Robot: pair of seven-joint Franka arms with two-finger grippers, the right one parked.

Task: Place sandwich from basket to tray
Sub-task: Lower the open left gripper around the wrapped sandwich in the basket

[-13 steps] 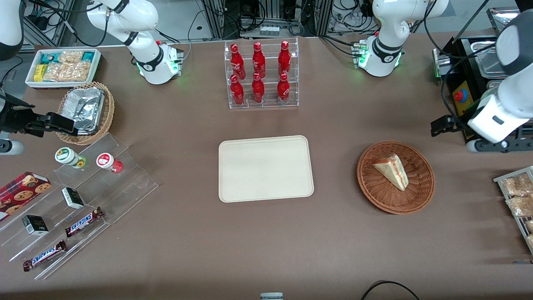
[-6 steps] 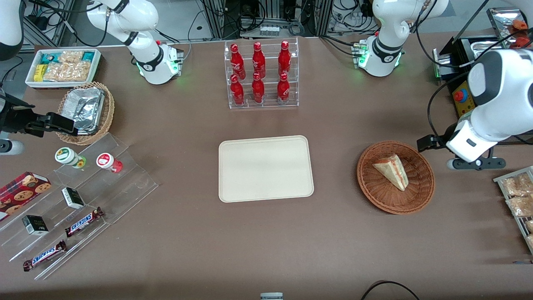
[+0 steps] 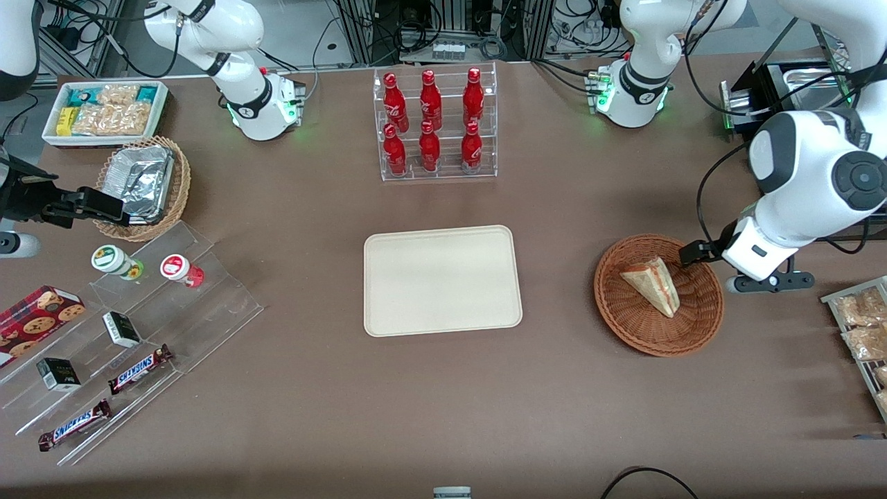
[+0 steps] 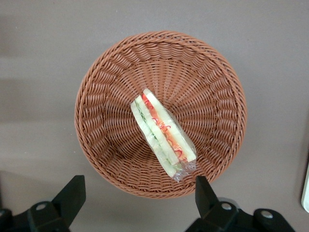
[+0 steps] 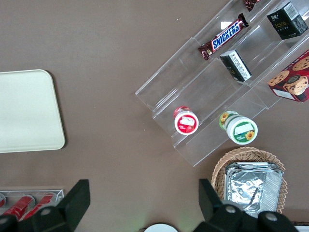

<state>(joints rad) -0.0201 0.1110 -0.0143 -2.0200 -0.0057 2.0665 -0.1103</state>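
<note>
The sandwich (image 4: pixel 162 137) lies inside the basket (image 4: pixel 96 96), resting in clear wrap on the woven floor with its filling layers turned up toward the wrist camera, and the tray (image 3: pixel 442 280) sits on the table well apart from the basket, toward the parked arm's end. The chief risk from this position is a poor grasp: the wedge lies diagonally to the line between the two fingers, so a straight descent would probably close on its corners or on the loose wrap at its narrow end, and the wedge could twist, slip free or be crushed. A second risk is the basket's raised rim; because the gripper (image 4: pixel 140 193) stands above the rim and not over the basket's middle, a descent from here would likely land a finger on the wicker and tip or drag the light basket. Both call for centring over the sandwich and turning the wrist so the fingers straddle its bread faces. In the front view the working arm reaches in from its own end of the table, elbow high and wrist bent downward, with the gripper (image 3: pixel 693 252) hovering above the basket's rim, at the side away from the tray and clear of the sandwich. Its fingers (image 4: pixel 72 195) are spread wide apart and hold nothing.
</note>
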